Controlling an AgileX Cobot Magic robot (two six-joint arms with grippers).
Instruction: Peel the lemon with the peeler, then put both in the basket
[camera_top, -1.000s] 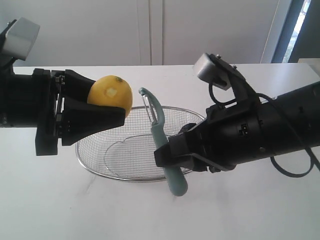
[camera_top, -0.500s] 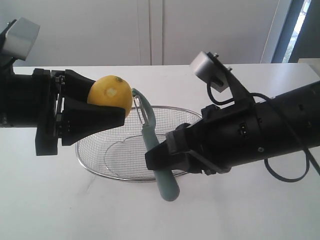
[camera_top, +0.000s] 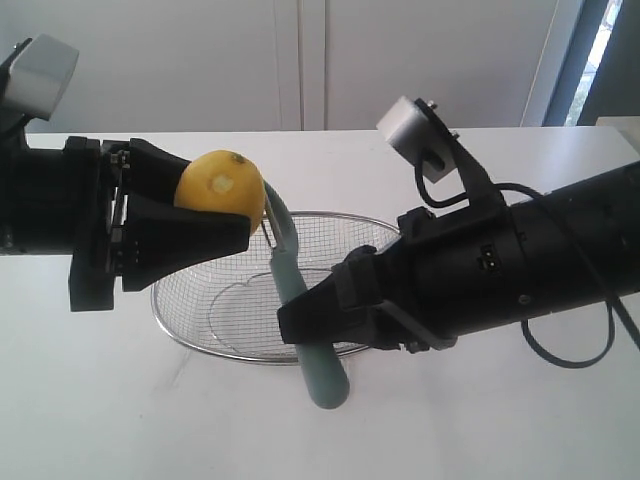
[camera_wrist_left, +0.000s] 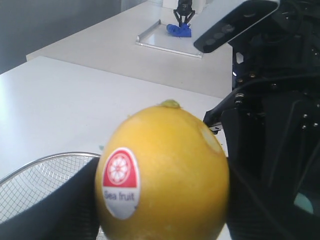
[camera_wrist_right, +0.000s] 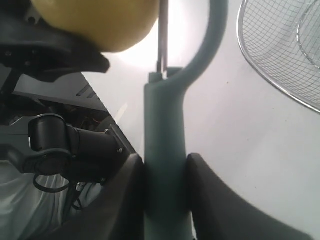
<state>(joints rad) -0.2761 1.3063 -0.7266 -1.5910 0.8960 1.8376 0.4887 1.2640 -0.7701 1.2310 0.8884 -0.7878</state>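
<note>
Jaws: L (camera_top: 215, 202) clamps lemon (camera_top: 222, 183), R (camera_top: 305, 325) clamps peeler (camera_top: 286, 252); basket (camera_top: 172, 322) on white table (camera_top: 150, 425), white wall (camera_top: 200, 60) behind

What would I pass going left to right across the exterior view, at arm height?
Left arm's grey camera → lemon → peeler → right arm's grey camera. The basket spans behind the middle ones, so it is left out.

Lemon (camera_wrist_left: 165, 170) close up, pinched between dark fingers (camera_wrist_left: 65, 212) of left gripper (camera_wrist_left: 162, 210). Red-white "Sea fruit" sticker (camera_wrist_left: 120, 182) facing camera. Pale peeled patch (camera_wrist_left: 210, 140) on side toward black right arm (camera_wrist_left: 280, 125). Wire basket (camera_wrist_left: 50, 159) rim just beside lemon.
</note>
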